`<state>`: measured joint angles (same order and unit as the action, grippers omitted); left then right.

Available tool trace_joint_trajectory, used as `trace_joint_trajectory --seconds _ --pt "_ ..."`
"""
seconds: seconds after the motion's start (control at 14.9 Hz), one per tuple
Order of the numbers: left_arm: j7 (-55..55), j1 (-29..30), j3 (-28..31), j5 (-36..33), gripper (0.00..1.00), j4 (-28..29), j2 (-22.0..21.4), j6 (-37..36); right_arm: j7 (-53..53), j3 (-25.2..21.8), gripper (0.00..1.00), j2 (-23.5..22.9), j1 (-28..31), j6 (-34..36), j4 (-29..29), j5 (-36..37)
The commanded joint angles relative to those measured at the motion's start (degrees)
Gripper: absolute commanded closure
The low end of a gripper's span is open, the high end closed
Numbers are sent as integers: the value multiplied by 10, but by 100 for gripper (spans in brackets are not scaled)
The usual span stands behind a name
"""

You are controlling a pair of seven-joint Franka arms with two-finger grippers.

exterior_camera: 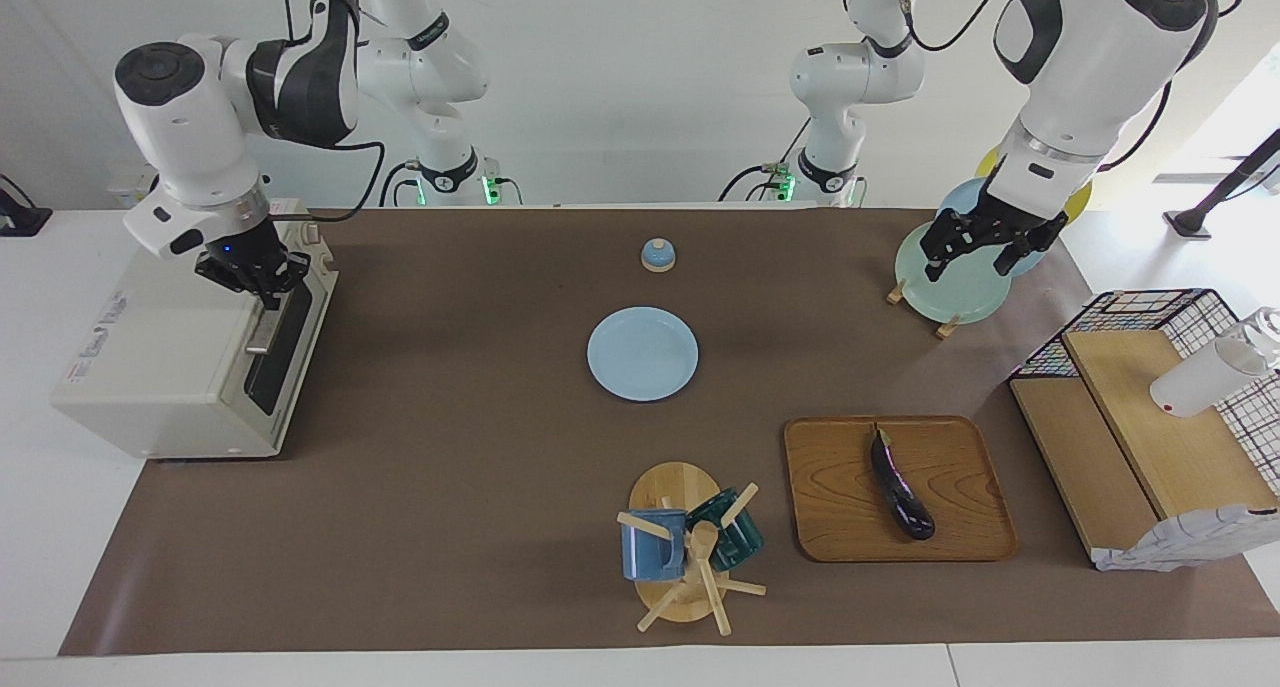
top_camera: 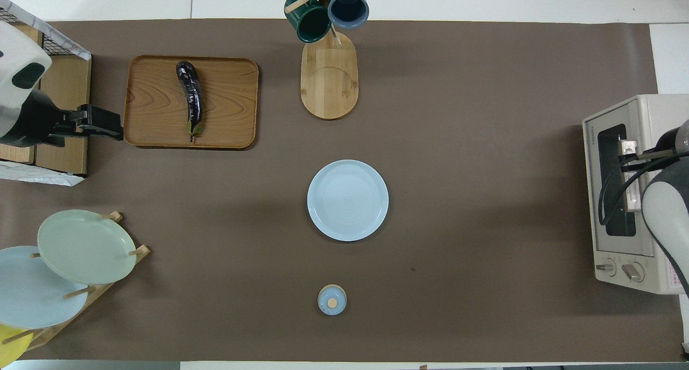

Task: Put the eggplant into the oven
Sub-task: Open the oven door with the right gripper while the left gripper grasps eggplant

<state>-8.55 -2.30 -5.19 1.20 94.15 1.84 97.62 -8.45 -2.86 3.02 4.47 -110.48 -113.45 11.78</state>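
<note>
Two risks. Oven (exterior_camera: 190, 352) mid-left of frame, door shut; right gripper (exterior_camera: 262, 287) at handle, jaws unreadable: slip off bar. Eggplant (exterior_camera: 900, 485) lower right on tray (exterior_camera: 830, 497), glossy: may roll. Left gripper (exterior_camera: 985, 252) upper right, jaws apart, beside tray: snag.

Both views are bright and evenly lit from above, with sharp focus across the whole brown mat (exterior_camera: 450, 487). Shadows are soft and short: a faint dark band lies on the mat beside the oven (exterior_camera: 190, 352), and a thin one hugs the edge of the wooden tray (top_camera: 191, 102). In the facing view strong daylight washes out the corner at the left arm's end, and the eggplant (exterior_camera: 900, 485) carries small white glints on its skin.
</note>
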Motion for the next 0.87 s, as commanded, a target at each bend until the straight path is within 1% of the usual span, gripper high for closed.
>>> trace_joint_trajectory --seconds 0.0,0.27,0.4,0.54,0.6,0.67,0.81 --pt "1 4 2 9 0 -8 56 51 18 7 100 -4 5 -14 -12 35" --pt "3 3 2 6 0 -13 150 156 18 8 100 -6 5 -17 -34 57" --pt "3 2 2 3 0 -14 186 193 18 8 100 -7 1 -38 -43 57" --pt "3 1 2 2 0 -26 216 211 32 9 100 -8 -3 -55 -53 52" --pt "2 -2 2 2 0 -40 241 214 42 10 100 -13 -16 -66 -61 50" --pt "2 -6 2 3 0 -68 272 219 52 10 100 -15 -27 -78 -65 49" --pt "2 -13 3 1 0 -108 315 229 65 11 100 -20 -31 -108 -84 47"
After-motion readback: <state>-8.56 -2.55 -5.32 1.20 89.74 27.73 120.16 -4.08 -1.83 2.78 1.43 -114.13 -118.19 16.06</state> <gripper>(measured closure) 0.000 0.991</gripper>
